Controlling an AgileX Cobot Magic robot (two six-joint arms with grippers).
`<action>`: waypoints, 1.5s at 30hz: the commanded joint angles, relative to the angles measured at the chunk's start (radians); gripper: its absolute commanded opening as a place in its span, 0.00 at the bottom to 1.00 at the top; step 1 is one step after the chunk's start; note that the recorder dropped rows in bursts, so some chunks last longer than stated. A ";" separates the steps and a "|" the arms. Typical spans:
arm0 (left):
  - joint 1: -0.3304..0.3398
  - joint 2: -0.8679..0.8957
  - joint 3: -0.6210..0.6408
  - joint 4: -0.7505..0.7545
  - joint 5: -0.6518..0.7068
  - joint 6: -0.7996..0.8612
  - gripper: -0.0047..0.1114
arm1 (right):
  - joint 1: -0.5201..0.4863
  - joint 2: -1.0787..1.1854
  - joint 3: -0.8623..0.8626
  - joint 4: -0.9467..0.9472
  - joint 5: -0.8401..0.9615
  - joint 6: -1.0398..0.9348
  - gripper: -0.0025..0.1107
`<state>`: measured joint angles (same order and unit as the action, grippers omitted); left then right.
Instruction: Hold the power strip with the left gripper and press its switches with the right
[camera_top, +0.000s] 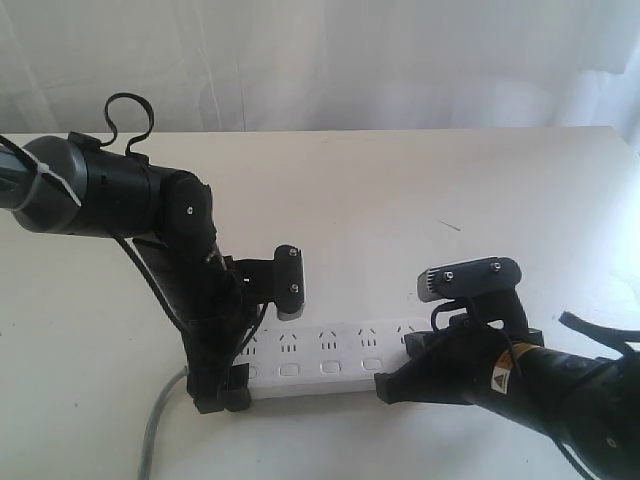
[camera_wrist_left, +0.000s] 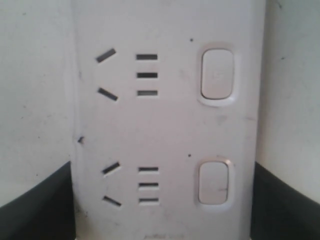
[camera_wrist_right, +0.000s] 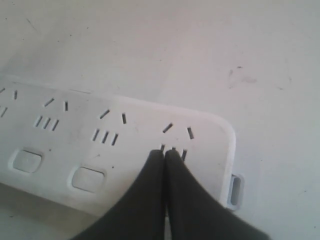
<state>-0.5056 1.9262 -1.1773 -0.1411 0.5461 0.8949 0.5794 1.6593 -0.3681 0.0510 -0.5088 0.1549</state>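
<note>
Where the power strip (camera_top: 330, 348) lies flat across the white surface (camera_top: 420, 190), the left gripper (camera_top: 258, 348) straddles its cord end. Its jaws are set wide, one pad against the far edge and the other against the near edge, clasping the strip across its width. At the opposite end the right gripper (camera_wrist_right: 165, 154) has its fingers pressed together, tips just over the switch of the last socket. A grey cord (camera_top: 155, 425) trails off beside the left gripper.
</note>
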 joint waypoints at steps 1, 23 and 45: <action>0.004 0.041 0.028 0.069 -0.031 -0.010 0.04 | -0.005 0.018 0.009 0.001 0.174 0.005 0.02; 0.004 0.041 0.028 0.069 -0.022 -0.021 0.04 | -0.001 0.018 0.009 0.000 0.391 0.005 0.02; 0.004 0.039 0.028 0.069 -0.022 -0.018 0.04 | -0.001 -0.243 0.009 -0.002 -0.031 0.005 0.02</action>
<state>-0.5056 1.9244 -1.1773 -0.1388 0.5461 0.8829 0.5794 1.5312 -0.3630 0.0510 -0.5256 0.1627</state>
